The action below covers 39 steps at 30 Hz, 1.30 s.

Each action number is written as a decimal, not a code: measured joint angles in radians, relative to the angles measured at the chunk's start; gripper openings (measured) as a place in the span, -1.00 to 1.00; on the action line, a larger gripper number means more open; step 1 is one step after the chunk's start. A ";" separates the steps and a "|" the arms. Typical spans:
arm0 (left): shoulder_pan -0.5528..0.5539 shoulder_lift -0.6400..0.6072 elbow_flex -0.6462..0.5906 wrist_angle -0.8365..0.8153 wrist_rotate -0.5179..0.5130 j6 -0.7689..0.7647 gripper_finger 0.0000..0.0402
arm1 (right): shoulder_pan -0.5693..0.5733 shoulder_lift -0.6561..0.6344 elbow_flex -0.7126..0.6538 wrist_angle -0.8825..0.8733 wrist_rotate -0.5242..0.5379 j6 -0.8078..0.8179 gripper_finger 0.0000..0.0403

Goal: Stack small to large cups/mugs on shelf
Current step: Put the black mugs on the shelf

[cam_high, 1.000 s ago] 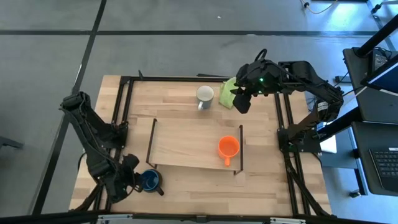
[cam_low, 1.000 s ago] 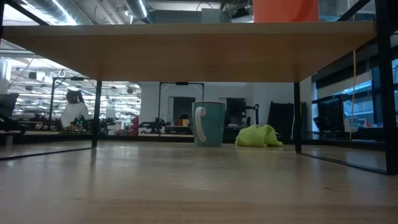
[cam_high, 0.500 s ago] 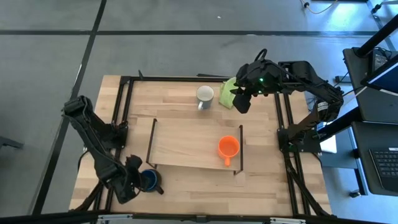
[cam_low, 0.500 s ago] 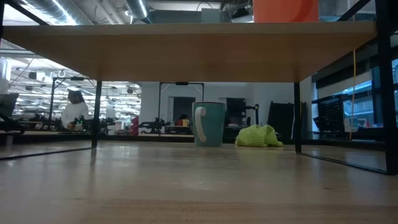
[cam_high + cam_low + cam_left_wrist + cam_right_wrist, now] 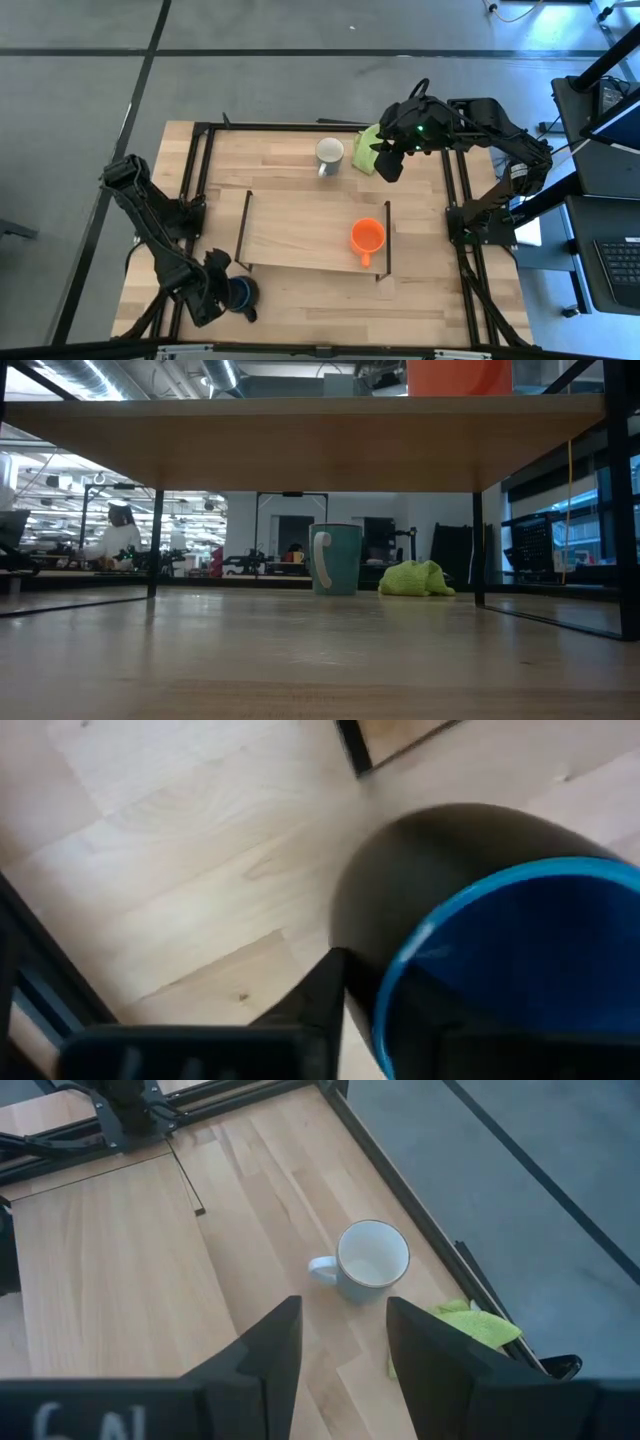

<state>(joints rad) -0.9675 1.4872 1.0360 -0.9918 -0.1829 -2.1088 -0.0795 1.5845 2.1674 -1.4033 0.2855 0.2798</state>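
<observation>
L gripper (image 5: 222,292) at blue mug (image 5: 241,291), table's front-left corner; jaws nearly shut, whether closing cannot tell. Mug lies at gripper's 3 o'clock, touching. Shelf (image 5: 300,230) at mug's 1 o'clock, near. R gripper (image 5: 389,165) parted, waits back-right.

Small orange mug (image 5: 367,238) upright on shelf (image 5: 300,225), near its right rail. White-grey mug (image 5: 329,154) upright on tabletop behind shelf. Dark blue mug (image 5: 241,293) at my left gripper (image 5: 222,292), front-left of shelf.
</observation>
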 joint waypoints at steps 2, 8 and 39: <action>-0.005 0.001 -0.001 0.003 0.006 0.018 -0.90 | 0.000 0.000 0.000 0.000 0.000 0.000 -0.26; -0.010 0.000 0.004 -0.007 -0.015 0.049 -0.93 | 0.000 0.000 0.000 0.000 0.001 0.003 -0.26; 0.530 0.203 0.935 -0.584 0.021 1.367 -0.94 | 0.015 -0.049 -0.001 -0.027 0.003 0.039 -0.26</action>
<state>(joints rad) -0.4372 1.6904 1.9712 -1.5760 -0.1620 -0.7416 -0.0644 1.5354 2.1662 -1.4304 0.2881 0.3184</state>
